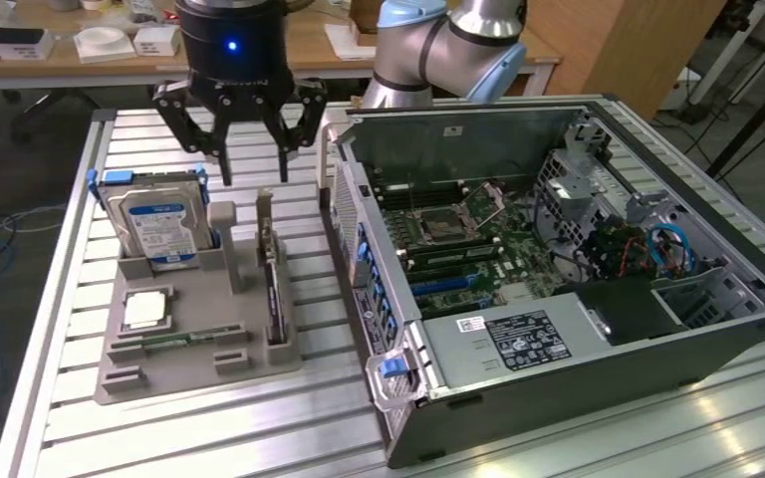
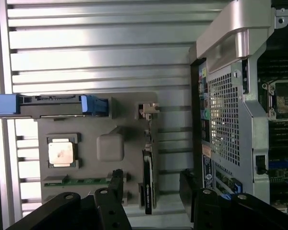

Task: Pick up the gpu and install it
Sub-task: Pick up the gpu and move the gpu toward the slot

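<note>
Fingers [image 1: 219, 149] [image 2: 188, 191] of the arm are spread wide, with nothing held between them, and are hung in the air over the grey tray [image 1: 183, 373] [image 2: 86, 125] on the slatted counter [image 1: 223, 428] [image 2: 96, 48]. The gpu [image 1: 272, 284] [image 2: 148, 179] is stood on edge in a slot of that tray (the side nearest the open computer case [image 1: 596, 334] [image 2: 225, 120]), untouched. In the wrist view it is seen lined up with the gap between the fingers. Towards the exterior view's left of the tray, a hard drive [image 1: 156, 224] [image 2: 50, 105] with blue clips is stood upright. A processor chip [image 1: 146, 309] [image 2: 62, 152] is laid flat near it, and a memory stick [image 1: 176, 339] [image 2: 77, 181] is stood on its long edge in a slot. The case is set just beside the tray, its motherboard [image 1: 469, 234] exposed.
</note>
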Robot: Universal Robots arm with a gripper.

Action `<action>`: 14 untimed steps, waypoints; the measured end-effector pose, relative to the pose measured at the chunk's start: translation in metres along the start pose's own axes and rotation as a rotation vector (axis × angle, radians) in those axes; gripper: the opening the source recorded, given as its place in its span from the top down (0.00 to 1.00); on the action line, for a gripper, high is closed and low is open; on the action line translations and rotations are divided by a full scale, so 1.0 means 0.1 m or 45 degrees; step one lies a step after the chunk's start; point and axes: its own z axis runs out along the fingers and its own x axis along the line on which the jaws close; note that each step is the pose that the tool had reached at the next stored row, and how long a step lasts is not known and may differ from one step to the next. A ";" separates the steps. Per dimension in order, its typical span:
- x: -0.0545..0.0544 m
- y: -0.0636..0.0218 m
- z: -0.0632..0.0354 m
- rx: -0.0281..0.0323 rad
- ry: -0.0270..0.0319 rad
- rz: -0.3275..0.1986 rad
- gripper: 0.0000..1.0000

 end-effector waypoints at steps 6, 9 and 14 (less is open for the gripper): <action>0.00 -0.042 0.107 0.0000 0.0000 0.000 0.41; 0.00 -0.065 0.161 0.0000 0.0000 0.000 0.41; -0.01 -0.102 0.251 0.0000 -0.0001 0.000 0.41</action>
